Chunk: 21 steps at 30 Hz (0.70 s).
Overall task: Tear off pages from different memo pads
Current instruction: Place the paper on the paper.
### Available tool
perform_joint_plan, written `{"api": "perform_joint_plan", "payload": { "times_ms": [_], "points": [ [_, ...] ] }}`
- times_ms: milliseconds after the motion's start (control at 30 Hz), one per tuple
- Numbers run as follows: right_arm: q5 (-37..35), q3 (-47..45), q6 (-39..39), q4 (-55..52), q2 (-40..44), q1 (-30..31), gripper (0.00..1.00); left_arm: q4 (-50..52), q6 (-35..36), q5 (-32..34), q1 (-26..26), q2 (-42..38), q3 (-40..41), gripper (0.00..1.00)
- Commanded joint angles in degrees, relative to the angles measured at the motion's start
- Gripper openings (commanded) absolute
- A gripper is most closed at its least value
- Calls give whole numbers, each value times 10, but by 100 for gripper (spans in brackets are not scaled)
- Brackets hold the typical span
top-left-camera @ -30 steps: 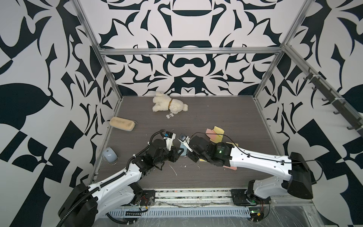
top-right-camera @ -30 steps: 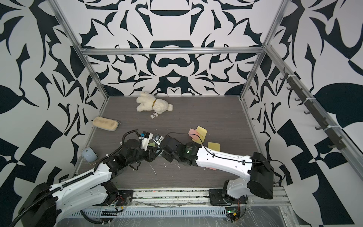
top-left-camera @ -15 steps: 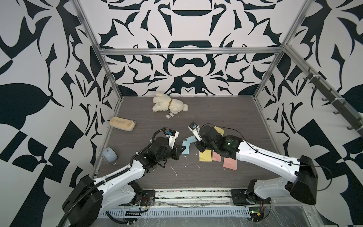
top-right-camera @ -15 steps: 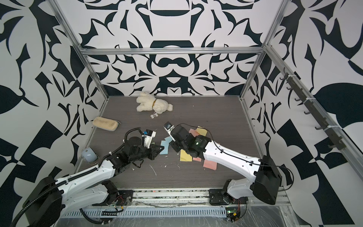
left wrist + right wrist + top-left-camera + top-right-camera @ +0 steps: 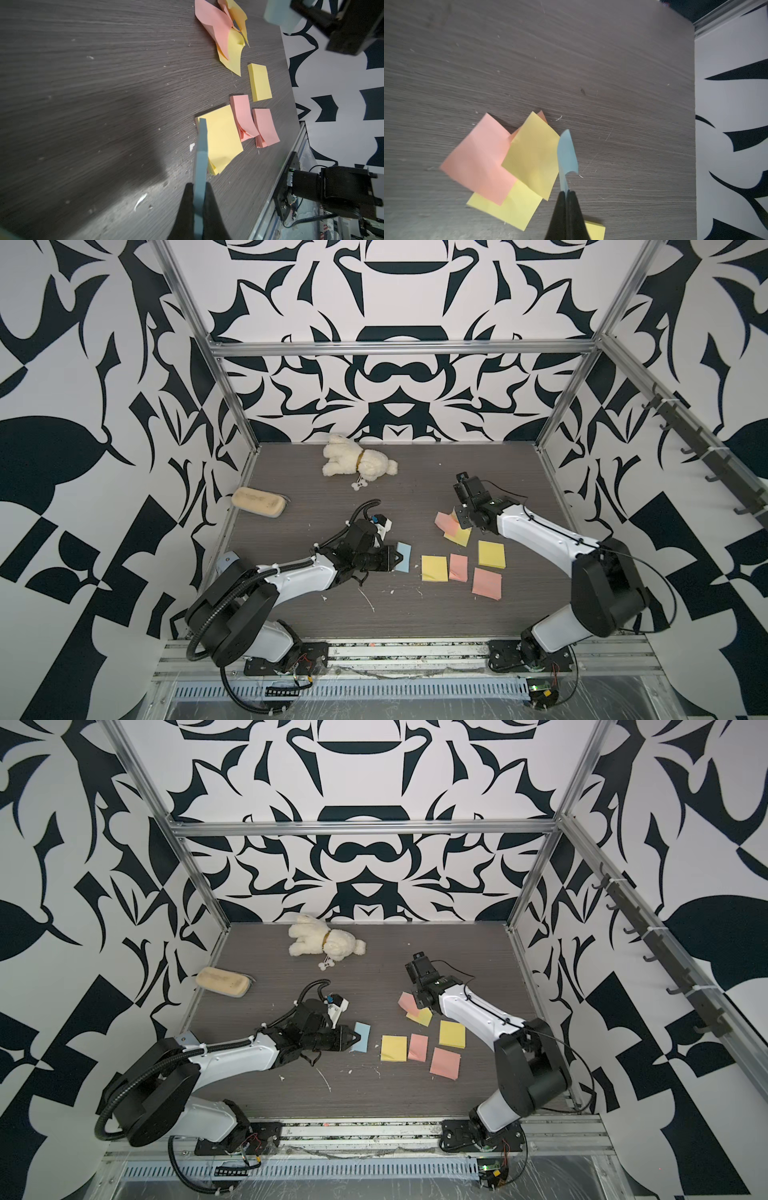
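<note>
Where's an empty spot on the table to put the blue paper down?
Bare table lies between the plush dog and the loose pages, and along the front edge nearer than the memo pads. It is crowded around the pads and the page pile.

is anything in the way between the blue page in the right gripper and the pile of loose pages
Nothing visible does. The right gripper is shut on the blue page, which hangs close beside the pile of loose pink and yellow pages, over bare table. The memo pads lie apart from it.
</note>
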<state>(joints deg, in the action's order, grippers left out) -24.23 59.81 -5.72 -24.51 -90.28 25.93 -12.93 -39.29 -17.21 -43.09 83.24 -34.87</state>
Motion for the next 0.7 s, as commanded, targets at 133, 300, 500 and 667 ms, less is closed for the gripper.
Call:
{"api": "perform_joint_plan", "payload": {
  "times_ms": [133, 300, 500, 667],
  "points": [
    [97, 6, -31, 1, -48, -14, 21, -18, -4, -34, 7, 75, -75, 0],
    [126, 5, -42, -9, -26, -19, 38, -45, -25, -60, 15, 132, -104, 0],
    [124, 6, -43, -45, 46, -19, 47, -62, -48, -69, 31, 174, -142, 0],
    [109, -3, -44, -61, 82, -19, 48, -94, -97, -69, 32, 216, -173, 0]
  ]
}}
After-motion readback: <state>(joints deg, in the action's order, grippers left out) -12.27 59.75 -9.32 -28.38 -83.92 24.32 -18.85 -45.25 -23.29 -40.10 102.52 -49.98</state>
